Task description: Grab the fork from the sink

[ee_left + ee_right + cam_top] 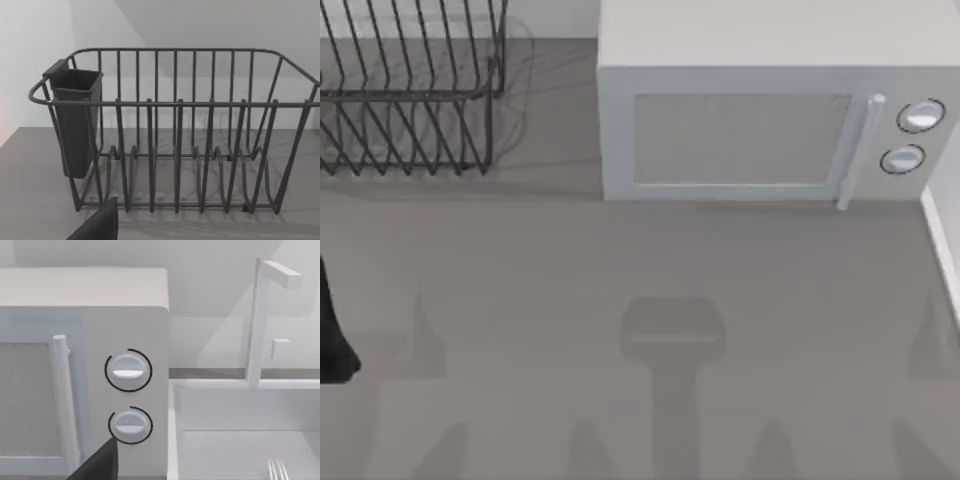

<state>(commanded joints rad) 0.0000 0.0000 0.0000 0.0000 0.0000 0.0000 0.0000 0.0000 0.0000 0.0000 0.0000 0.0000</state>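
Observation:
The fork [276,469] lies in the white sink [240,407]; a few pale thin tines show at the edge of the right wrist view, and its handle is cut off. A black part of my right gripper [98,463] shows low in that view, in front of the microwave and well short of the sink. In the top view the sink's rim [942,240] runs along the far right edge. My left arm [332,330] is parked at the table's left edge, and a black part of its gripper [100,226] faces the dish rack.
A white microwave [760,110] with two knobs stands at the back, just left of the sink. A dark wire dish rack [410,90] with a grey utensil cup [75,120] stands at the back left. A white faucet [260,320] rises behind the sink.

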